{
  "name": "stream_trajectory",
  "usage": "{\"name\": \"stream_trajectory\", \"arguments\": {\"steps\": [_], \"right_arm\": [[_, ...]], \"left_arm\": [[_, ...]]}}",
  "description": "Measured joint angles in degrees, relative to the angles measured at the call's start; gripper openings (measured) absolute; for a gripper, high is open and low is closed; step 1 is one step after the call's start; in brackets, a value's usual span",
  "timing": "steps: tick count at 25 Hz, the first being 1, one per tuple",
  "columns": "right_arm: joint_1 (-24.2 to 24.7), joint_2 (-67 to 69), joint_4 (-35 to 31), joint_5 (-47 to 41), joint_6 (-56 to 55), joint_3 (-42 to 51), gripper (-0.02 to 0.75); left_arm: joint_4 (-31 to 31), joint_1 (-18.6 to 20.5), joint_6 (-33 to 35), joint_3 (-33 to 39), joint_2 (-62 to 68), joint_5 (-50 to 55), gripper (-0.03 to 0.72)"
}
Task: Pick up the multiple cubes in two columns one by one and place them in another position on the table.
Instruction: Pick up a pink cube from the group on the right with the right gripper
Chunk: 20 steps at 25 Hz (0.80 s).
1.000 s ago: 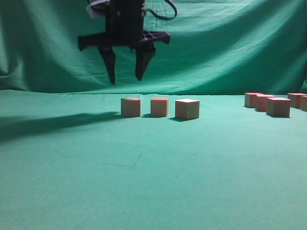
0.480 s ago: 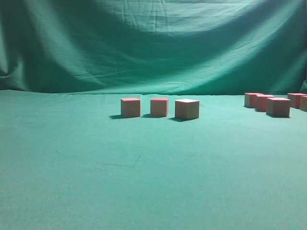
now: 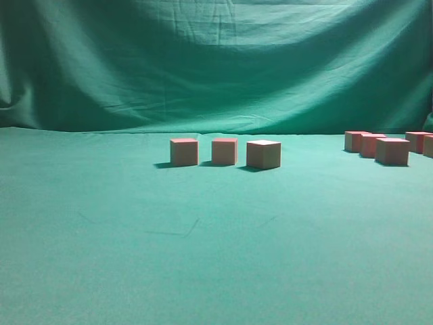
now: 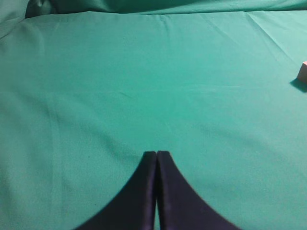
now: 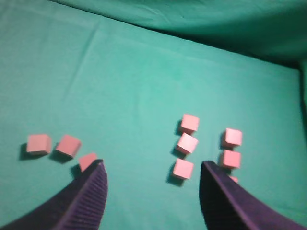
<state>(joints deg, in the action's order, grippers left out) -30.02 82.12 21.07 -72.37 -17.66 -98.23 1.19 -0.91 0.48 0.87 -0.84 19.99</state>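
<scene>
A green cloth-covered surface (image 3: 216,257) fills the scene, backed by a draped green curtain (image 3: 216,61). Three pink-topped wooden cubes (image 3: 224,152) are lined up in a row near the centre, close together but apart. Two columns of matching cubes (image 5: 206,146) are seen well apart to the right. The right gripper (image 5: 152,191) is held above the surface with its black fingers spread wide, gripping nothing. The left gripper (image 4: 156,155) is seen with fingers pressed together, empty.

You have three placed cubes (image 3: 224,152) in a row at centre. In the two columns (image 5: 205,148), you see six cubes (one nearly hidden behind a finger). Nine in total.
</scene>
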Motion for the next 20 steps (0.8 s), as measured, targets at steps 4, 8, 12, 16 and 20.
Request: {"name": "stream_trajectory", "arguments": {"steps": [4, 8, 12, 16, 20], "right_arm": [[8.65, -5.87, 0.03, -0.12, -0.98, 9.38, 0.392], [16.26, -7.34, -0.45, 0.01, -1.05, 18.33, 0.392], [23.16, -6.37, -5.66, 5.74, -0.52, 27.53, 0.392], [28.21, -2.49, -15.34, 12.3, 6.16, 33.19, 0.392], [29.63, 3.8, -19.14, 16.19, 11.62, 33.88, 0.392]], "left_arm": [[0.0, 0.0, 0.0, 0.0, 0.0, 0.0, 0.0], [0.0, 0.0, -0.1, 0.0, 0.0, 0.0, 0.0], [0.0, 0.0, -0.1, 0.0, 0.0, 0.0, 0.0], [0.0, 0.0, -0.1, 0.0, 0.0, 0.0, 0.0], [0.0, 0.0, -0.1, 0.0, 0.0, 0.0, 0.0]]}}
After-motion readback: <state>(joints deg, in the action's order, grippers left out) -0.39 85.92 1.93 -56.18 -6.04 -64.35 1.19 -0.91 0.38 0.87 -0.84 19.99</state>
